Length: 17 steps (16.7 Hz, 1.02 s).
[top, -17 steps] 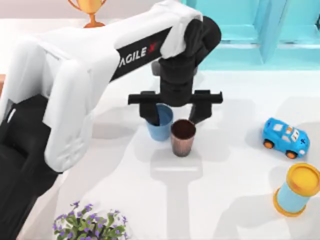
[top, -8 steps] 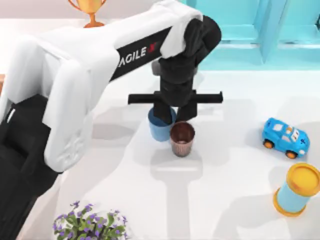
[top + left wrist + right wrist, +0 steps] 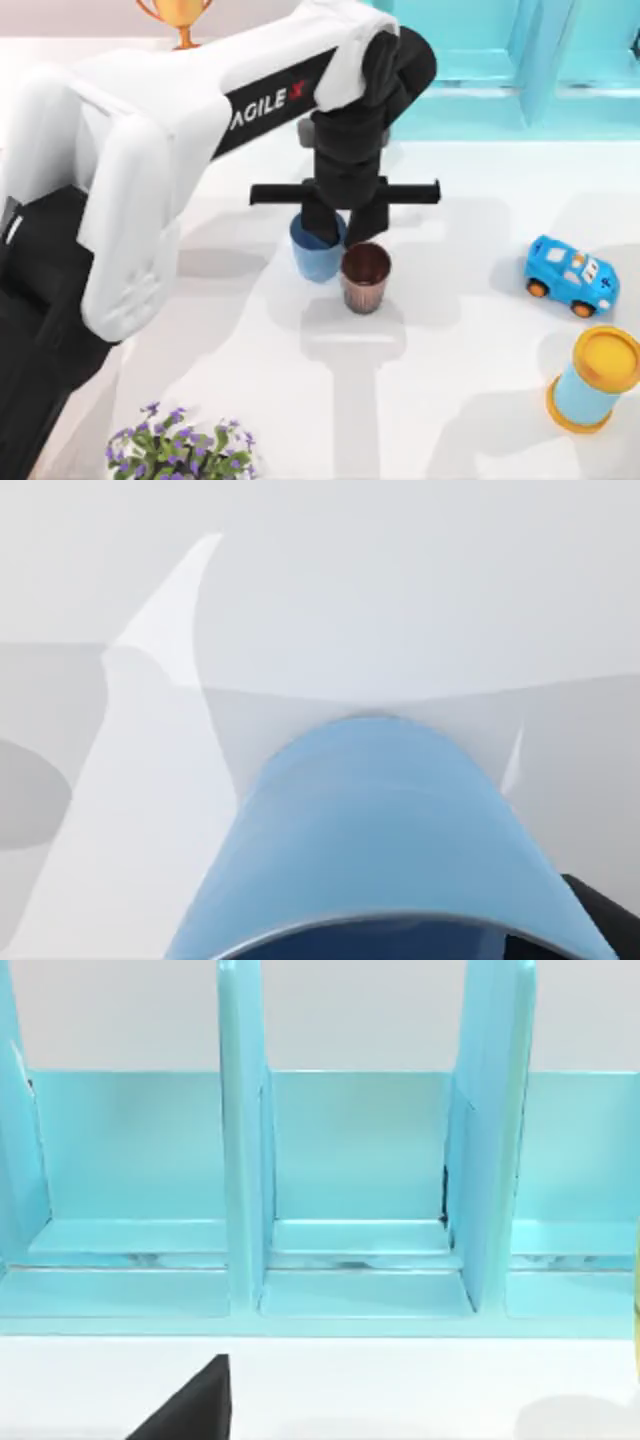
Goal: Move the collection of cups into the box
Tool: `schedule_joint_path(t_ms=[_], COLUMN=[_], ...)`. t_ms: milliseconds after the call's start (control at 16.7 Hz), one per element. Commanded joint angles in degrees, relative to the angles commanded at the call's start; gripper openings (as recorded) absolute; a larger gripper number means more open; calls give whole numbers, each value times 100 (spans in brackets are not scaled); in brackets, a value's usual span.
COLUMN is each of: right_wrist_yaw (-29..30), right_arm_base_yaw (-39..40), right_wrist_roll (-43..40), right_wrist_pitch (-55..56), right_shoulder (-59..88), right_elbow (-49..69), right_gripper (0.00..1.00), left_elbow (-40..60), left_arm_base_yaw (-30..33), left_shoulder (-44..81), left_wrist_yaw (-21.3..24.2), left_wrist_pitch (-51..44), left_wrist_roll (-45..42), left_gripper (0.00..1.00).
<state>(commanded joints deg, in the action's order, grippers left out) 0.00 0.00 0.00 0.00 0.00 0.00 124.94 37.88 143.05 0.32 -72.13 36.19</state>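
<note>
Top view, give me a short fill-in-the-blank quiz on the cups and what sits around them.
1. The left tool is closed on the rim of the light ____ cup.
2. The brown cup stands upright right beside the blue one, with nothing ____ it.
3. At the table's right side, a blue toy ____ sits above the blue cylinder with the yellow-orange lid.
4. A golden ____ stands at the top edge, left of the cyan shelf unit.

Missing words: blue; gripping; car; trophy
</note>
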Motion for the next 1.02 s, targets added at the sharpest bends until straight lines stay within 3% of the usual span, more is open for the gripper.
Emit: schedule_joint_path(t_ms=[480,1020], right_wrist_yaw=[0,0], right_arm_base_yaw=[0,0], right_wrist_roll=[0,0], right_wrist_pitch=[0,0], right_shoulder=[0,0], right_elbow=[0,0], right_gripper=[100,100], left_elbow=[-495,-859], left_arm_base_yaw=[-917,-1079], left_shoulder=[-1457,-1901], left_wrist_yaw=[-15,22], left_wrist_pitch=[-916,-1165], left_wrist_roll=[-914,-1320], left_gripper=[0,0])
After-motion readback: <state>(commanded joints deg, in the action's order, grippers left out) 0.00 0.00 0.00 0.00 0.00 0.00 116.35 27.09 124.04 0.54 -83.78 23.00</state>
